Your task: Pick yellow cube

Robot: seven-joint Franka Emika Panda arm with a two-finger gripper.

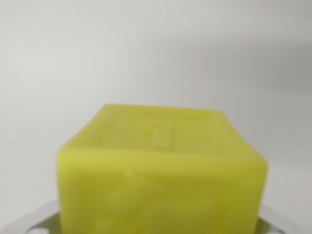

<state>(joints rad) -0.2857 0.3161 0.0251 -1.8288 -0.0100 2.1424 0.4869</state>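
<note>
Pale grey-white background fills everything behind, smooth and featureless. Against it sits the yellow cube [162, 178], very close to the wrist camera and blurred, a lime-tinged yellow with rounded edges and faint raised marks on its top and near faces. It occupies the lower middle of the wrist view, cut off by the bottom edge. At both bottom corners, slivers of pale metallic gripper [162, 229] parts flank the cube, seemingly touching its sides; whether the jaws clamp it or merely sit beside it cannot be told
</note>
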